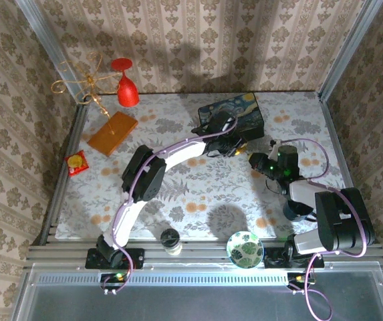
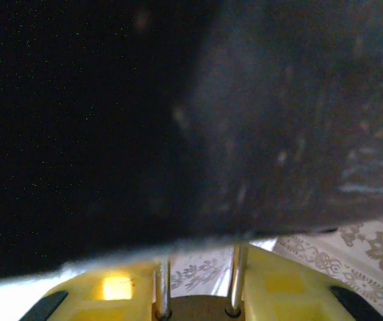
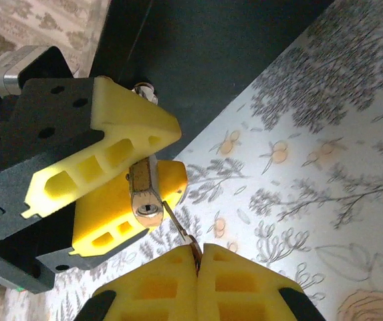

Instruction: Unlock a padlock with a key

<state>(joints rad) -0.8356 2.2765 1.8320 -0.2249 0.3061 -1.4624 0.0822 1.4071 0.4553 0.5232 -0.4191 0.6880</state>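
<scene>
The padlock (image 3: 144, 194) is clamped between the yellow fingers (image 3: 124, 127) of the left gripper (image 3: 141, 175), above the floral tablecloth (image 3: 325, 134), with its keyhole end facing the right wrist camera. In the left wrist view its silvery shackle (image 2: 236, 281) rises from the brass body between that gripper's (image 2: 198, 295) closed-in pads. The key (image 3: 178, 226) is pinched in the fully closed tips of the right gripper (image 3: 198, 253). Its slim blade slants up to the padlock's keyhole face. Whether the tip sits inside the slot cannot be told. Just behind the padlock stands the dark blue starry-night box (image 1: 234, 112). Further off, a red wine glass (image 1: 125, 85), a gold wire ornament (image 1: 81, 83) and a wooden block (image 1: 113, 132) sit at the table's far left. A patterned bowl (image 1: 244, 247) rests at the near edge.
</scene>
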